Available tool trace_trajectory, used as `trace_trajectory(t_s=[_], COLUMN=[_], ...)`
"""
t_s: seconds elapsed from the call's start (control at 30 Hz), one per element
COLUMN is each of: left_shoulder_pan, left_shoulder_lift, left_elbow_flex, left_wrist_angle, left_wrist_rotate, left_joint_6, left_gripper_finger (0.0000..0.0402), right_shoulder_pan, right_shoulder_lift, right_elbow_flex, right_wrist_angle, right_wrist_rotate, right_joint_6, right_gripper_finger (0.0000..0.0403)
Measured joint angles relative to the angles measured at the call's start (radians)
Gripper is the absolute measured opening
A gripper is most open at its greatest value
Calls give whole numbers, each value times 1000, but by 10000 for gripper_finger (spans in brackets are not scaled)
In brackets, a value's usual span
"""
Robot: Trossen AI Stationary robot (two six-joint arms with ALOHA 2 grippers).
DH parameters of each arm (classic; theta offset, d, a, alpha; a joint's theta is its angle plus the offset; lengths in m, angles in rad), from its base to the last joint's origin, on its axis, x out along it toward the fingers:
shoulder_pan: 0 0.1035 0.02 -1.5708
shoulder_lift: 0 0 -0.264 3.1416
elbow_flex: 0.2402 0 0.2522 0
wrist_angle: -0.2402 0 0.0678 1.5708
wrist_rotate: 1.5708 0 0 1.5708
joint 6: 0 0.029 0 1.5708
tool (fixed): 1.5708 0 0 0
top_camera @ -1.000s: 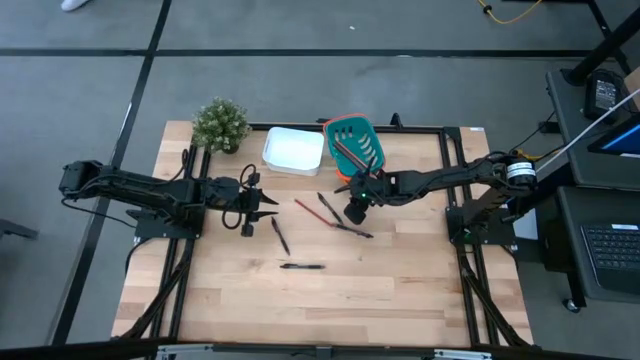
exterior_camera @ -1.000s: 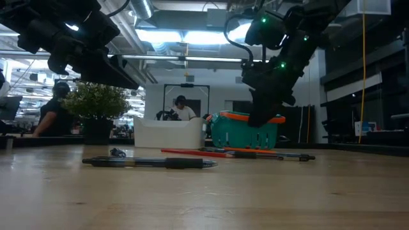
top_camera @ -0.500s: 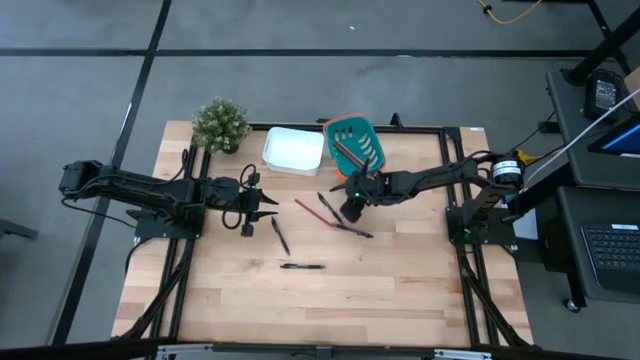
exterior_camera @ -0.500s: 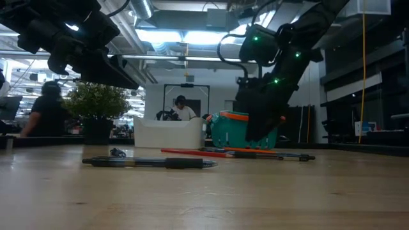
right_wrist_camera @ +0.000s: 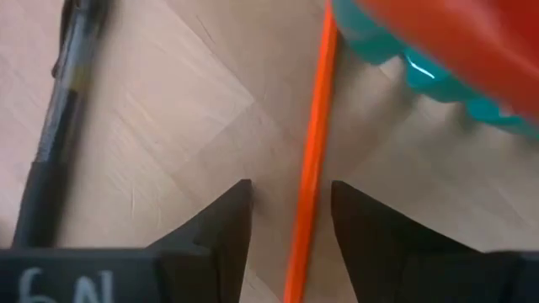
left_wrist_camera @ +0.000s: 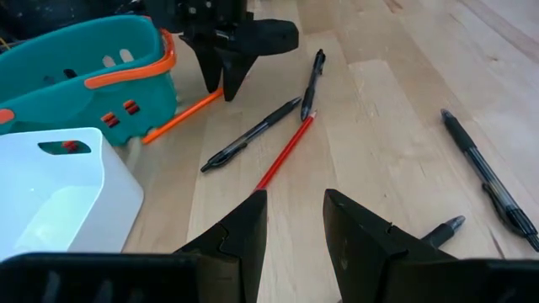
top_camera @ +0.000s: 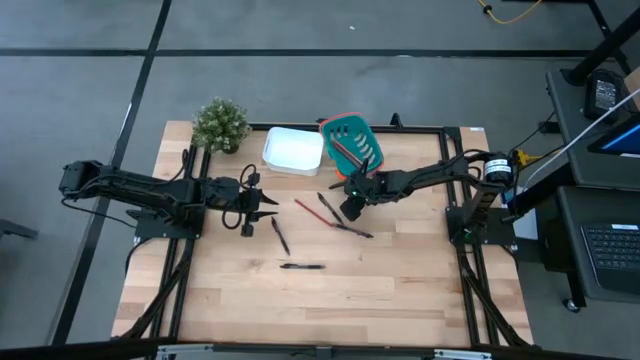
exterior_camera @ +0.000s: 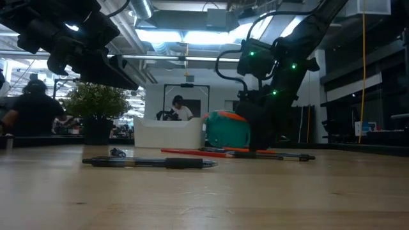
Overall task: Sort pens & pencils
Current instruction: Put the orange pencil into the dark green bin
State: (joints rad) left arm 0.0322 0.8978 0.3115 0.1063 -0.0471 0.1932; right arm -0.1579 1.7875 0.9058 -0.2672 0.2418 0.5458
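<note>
Nearest the table's front edge lies one pen, flat and alone; a second pen lies a little farther in, off the left gripper's tips. Both are loose on the table, so they are probably not yet sorted.

The left gripper hovers over the left-middle of the table, its arm stretched level from the left edge, fingers apart with nothing between them. It seems to be waiting.

Beyond that sits the central cluster: a pencil and two pens lying crossed and close together, which makes any one of them awkward to take cleanly.

The right gripper is down near the table just in front of the basket, its arm reaching in from the right edge and bent downward at the wrist. Its fingers stand apart, straddling an orange pencil that lies against the basket's foot; they are not clamped on it. That looks like the setup for a pick.

Farthest back, the teal basket already holds a few sticks, the white bin stands beside it, and a plant fills the corner.
</note>
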Motion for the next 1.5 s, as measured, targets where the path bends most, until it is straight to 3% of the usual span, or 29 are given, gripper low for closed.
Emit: trace_trajectory(t_s=[0.37,0.87,1.13,1.33,1.5], left_shoulder_pan=[0,0,0,0,0], left_shoulder_lift=[0,0,0,0,0], left_elbow_flex=[0,0,0,0,0], left_wrist_angle=[-1,-1,-1,-2,-1], left_wrist_rotate=[0,0,0,0,0], left_joint_6=[0,-1,-3,-3,-3], left_gripper_finger=[112,112,112,112,112], right_shoulder_pan=[0,-1,4,26,47], right_shoulder_lift=[10,13,13,13,13], right_elbow_flex=[2,1,2,1,1], right_wrist_angle=[3,7,-29,-47,-58], right_wrist_rotate=[-4,-31,-40,-43,-47], right_joint_6=[-4,2,45,48,53], right_gripper_finger=[153,16,31,9,13])
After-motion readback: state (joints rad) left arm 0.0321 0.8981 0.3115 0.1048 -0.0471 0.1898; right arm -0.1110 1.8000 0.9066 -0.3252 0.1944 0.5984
